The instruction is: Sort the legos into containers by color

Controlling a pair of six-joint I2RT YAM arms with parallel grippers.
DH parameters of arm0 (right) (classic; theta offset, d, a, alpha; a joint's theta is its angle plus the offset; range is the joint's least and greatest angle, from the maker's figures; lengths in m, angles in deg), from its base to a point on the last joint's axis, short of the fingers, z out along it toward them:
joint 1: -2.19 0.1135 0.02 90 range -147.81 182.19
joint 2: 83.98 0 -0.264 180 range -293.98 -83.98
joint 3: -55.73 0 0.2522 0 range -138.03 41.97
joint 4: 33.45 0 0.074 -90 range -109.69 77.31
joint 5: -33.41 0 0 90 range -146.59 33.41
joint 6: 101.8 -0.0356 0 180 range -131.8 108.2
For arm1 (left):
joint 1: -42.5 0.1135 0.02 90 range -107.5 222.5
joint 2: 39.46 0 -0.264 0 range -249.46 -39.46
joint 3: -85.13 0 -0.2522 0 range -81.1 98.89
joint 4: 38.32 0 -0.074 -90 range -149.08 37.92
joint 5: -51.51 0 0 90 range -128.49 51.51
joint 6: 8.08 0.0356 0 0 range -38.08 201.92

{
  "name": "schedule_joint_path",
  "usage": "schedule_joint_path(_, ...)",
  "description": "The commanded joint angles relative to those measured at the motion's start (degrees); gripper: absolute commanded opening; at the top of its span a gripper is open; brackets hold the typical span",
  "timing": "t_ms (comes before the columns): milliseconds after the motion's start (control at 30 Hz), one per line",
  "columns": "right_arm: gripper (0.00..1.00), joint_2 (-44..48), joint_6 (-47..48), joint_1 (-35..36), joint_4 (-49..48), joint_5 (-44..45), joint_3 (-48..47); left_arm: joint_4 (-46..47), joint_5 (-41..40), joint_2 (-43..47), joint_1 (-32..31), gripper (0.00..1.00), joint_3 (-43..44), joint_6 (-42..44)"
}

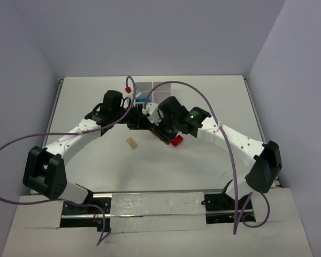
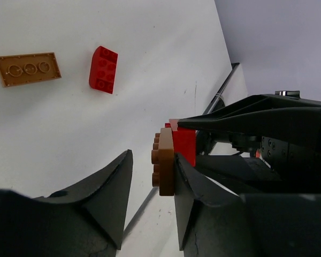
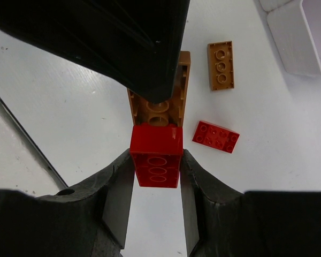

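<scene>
A red lego (image 3: 156, 155) joined to an orange-brown plate (image 3: 156, 110) hangs above the table, and my right gripper (image 3: 157, 160) is shut on the red part. My left gripper (image 2: 153, 160) straddles the orange-brown plate (image 2: 165, 160). One of its fingers (image 2: 192, 187) touches the plate's flat back; the other stands apart from the studs, so it is open. A loose red lego (image 2: 104, 69) and a tan plate (image 2: 27, 68) lie on the table. From above they are the red lego (image 1: 176, 141) and the tan plate (image 1: 131, 142).
The white compartment tray (image 1: 152, 87) stands behind both grippers at the far side of the table, and its corner (image 3: 305, 37) shows in the right wrist view. Purple cables (image 1: 203, 99) loop over the arms. Grey walls close in the table on three sides.
</scene>
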Motion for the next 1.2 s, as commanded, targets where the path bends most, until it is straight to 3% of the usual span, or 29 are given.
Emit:
schedule_joint_path(0, 0.0, -0.5, -0.7, 1.3, -0.2, 1.3, -3.5, 1.5, 0.5, -1.2, -0.5, 0.34, 2.6, -0.3)
schedule_joint_path(100, 0.0, -0.5, -0.7, 1.5, -0.4, 2.0, -3.4, 1.1, 0.4, -1.3, -0.5, 0.08, 2.8, -0.5)
schedule_joint_path(200, 0.0, -0.4, -0.6, 1.4, -0.5, 2.9, -3.3, 0.1, -0.6, -1.3, -0.2, 0.0, 3.0, -0.2)
schedule_joint_path(367, 0.0, 1.2, -0.1, 1.4, -0.5, 3.9, -2.5, -2.3, -6.2, -0.1, 1.7, 0.0, 2.1, 2.1)
schedule_joint_path(467, 0.0, 2.3, 0.5, 0.7, -1.1, 4.0, -2.1, -6.1, -16.0, 1.0, 4.9, 0.0, 1.7, 5.6)
schedule_joint_path(533, 0.0, 2.6, 0.5, -0.4, -2.4, 3.9, -2.1, -7.0, -18.3, 1.5, 6.7, 0.0, 1.4, 7.3)
schedule_joint_path(700, 0.0, 2.4, -3.8, -7.3, -13.8, 4.6, -1.2, -7.9, -19.8, 3.4, 13.0, 0.0, 1.3, 9.8)
schedule_joint_path(867, 0.0, -4.9, -12.2, -14.7, -25.9, 9.2, -8.7, -8.8, -20.6, 5.8, 14.8, 0.0, 3.0, 12.8)
schedule_joint_path(1033, 0.0, -12.0, -22.1, -15.7, -35.2, 22.3, -13.7, -8.3, -22.5, 7.6, 14.9, 0.0, 3.1, 13.9)
schedule_joint_path(1167, 0.0, -19.2, -26.1, -15.9, -38.6, 26.8, -18.9, -7.6, -23.4, 8.0, 15.1, 0.0, 2.7, 13.7)
